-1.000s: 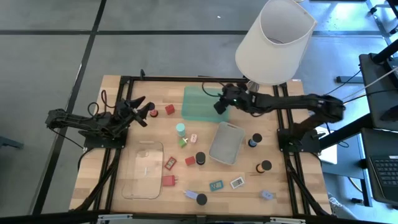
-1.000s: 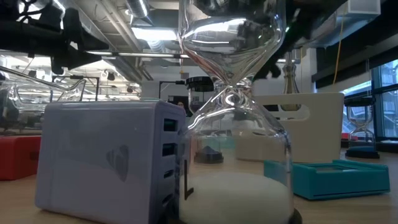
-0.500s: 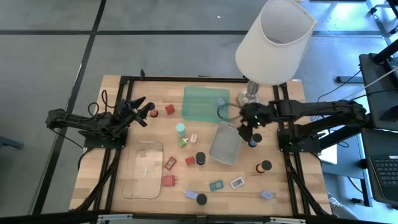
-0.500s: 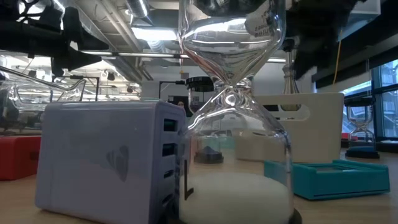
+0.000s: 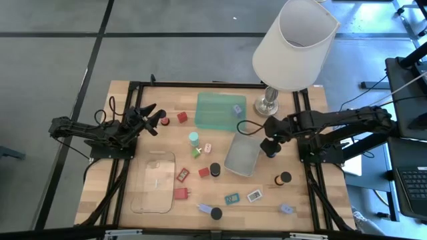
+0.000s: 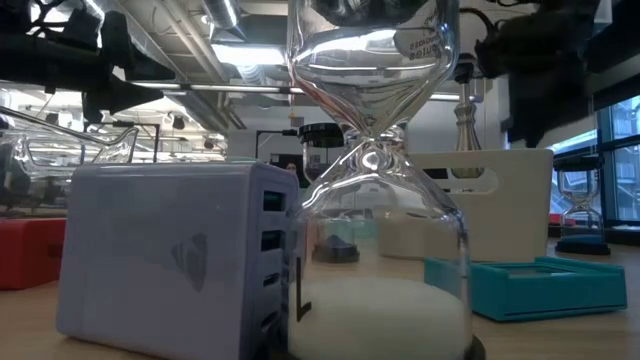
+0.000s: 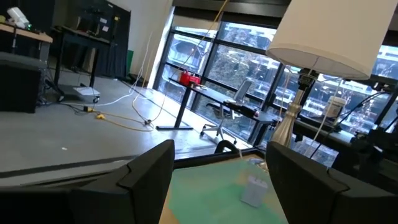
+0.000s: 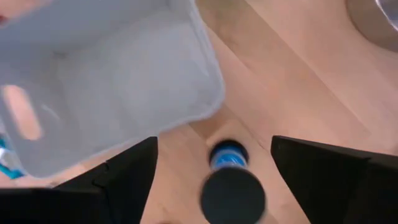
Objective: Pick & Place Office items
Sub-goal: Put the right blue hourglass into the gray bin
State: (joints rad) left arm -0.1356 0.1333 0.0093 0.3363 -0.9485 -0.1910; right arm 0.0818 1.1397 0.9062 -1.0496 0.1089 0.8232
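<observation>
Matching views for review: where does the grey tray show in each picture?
High view: grey tray, right of centre, beside the right end effector.
Low view: can't identify it.
Left wrist view: not in it.
Right wrist view: fills upper left.
Shared landmark: black round cap.

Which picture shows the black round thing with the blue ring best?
The right wrist view: the black cap sits close, between the right claw's open fingers. The high view shows only a dark speck under the claw, beside the grey tray. Other views miss it.

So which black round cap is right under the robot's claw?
The black cap with the blue band, beside the grey tray; the right gripper hangs open over it. The other caps sit alone.
</observation>
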